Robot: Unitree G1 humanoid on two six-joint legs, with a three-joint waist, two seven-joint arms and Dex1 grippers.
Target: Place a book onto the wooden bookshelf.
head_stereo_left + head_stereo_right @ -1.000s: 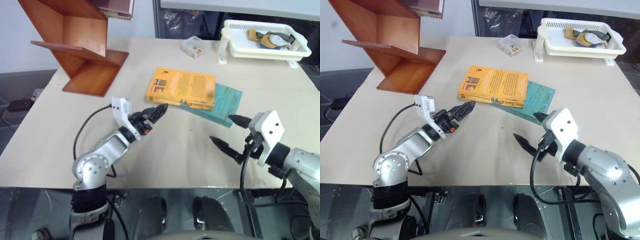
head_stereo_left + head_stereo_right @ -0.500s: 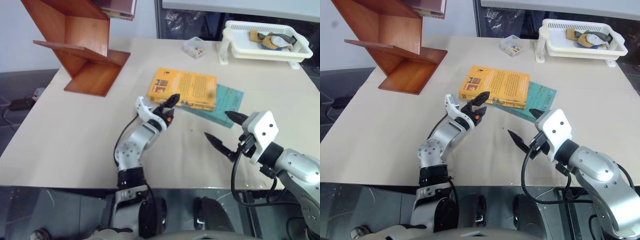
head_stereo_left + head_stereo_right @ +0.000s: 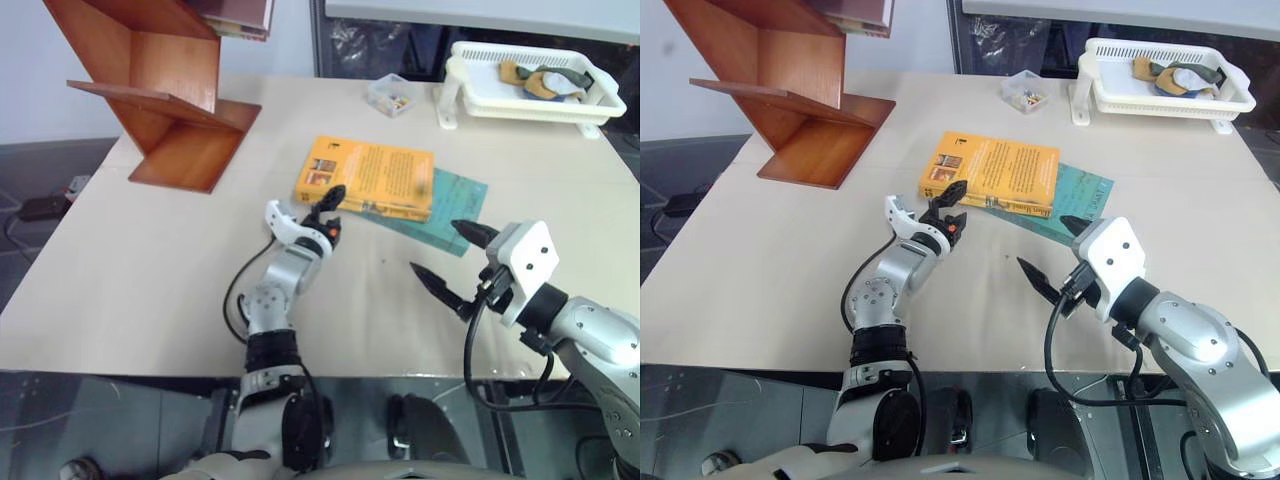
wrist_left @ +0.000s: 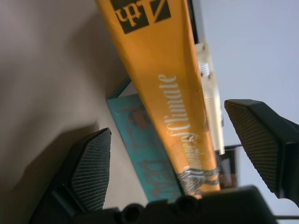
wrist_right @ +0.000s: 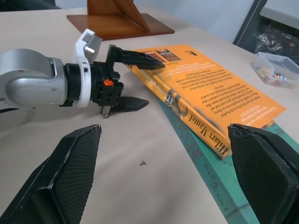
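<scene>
Right wrist view shows the book (image 5: 210,88) lying flat on a teal book (image 5: 219,186) on the table (image 3: 150,260), with the left gripper (image 5: 133,81) fingers apart, straddling its near corner, the right gripper (image 3: 450,262) fingers apart nearby, and the wooden bookshelf (image 3: 165,90) well apart.

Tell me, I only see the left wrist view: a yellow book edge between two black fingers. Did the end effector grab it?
Observer: Not yet. The right wrist view shows the left end effector open, one finger over the book cover, the other beside its spine near the table.
Operator: Where's the shelf?
Observer: The wooden bookshelf stands at the table's far left corner, apart from the book.
Operator: And the other arm?
Observer: The right end effector hovers open near the teal book, holding nothing.
</scene>
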